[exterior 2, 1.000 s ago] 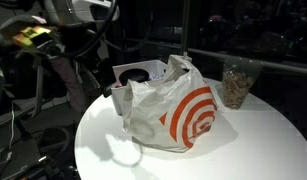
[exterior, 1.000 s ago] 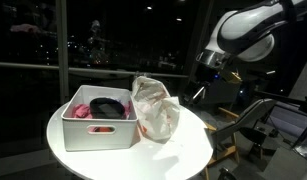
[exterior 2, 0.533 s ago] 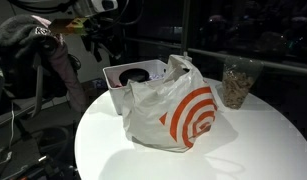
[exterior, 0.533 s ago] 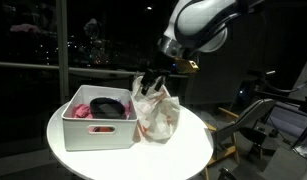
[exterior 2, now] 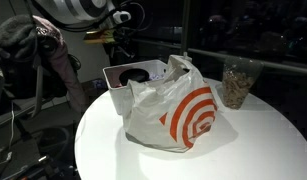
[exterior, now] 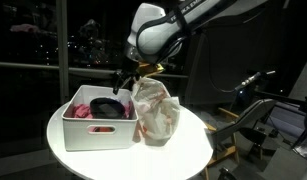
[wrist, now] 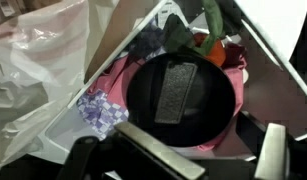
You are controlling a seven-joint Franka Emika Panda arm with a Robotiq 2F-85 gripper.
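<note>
White bin (exterior: 98, 132) sat on the left part of the round worktop (exterior: 188, 150) in an exterior view, with pink cloth (exterior: 81, 112) at its left end and the black dish (exterior: 109, 106) right of that, lying flat on the cloth. Gripper (exterior: 121, 80) hung above the bin's back edge, over the dish, apart from it, not touching. In the wrist view the black dish (wrist: 183, 100) lay directly below and ahead of the gripper (wrist: 178, 158), a grey strip (wrist: 175, 95) across its middle. The jaws stood wide apart at the bottom corners with nothing held between them. Plastic bag (exterior: 158, 115) with red rings stood touching the bin's right side. A clear container (exterior 2: 236, 85) of brown bits was well apart, at the worktop's far edge.
</note>
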